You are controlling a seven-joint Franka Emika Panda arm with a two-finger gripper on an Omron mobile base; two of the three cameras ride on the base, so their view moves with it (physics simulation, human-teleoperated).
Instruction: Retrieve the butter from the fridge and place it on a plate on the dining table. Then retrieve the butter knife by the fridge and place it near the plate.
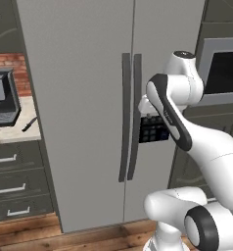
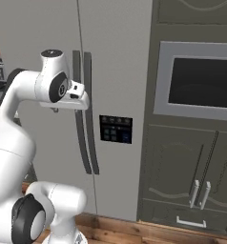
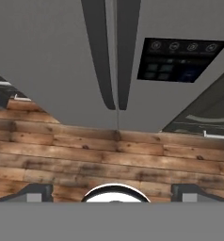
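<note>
Still, fridge [image 1: 84, 98] panel [image 2: 116, 128] unreadable.

One fridge [image 1: 79, 98] with two doors and two handles, one microwave [image 2: 201, 81], one butter knife [image 1: 29, 124].

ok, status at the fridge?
Gripper open, empty, facing the fridge. Both doors shut, handles untouched. Butter knife on the counter left of the fridge. Nothing in the way.

Butter knife [image 1: 29, 125] lies on the beige counter [image 1: 20, 128].
</note>
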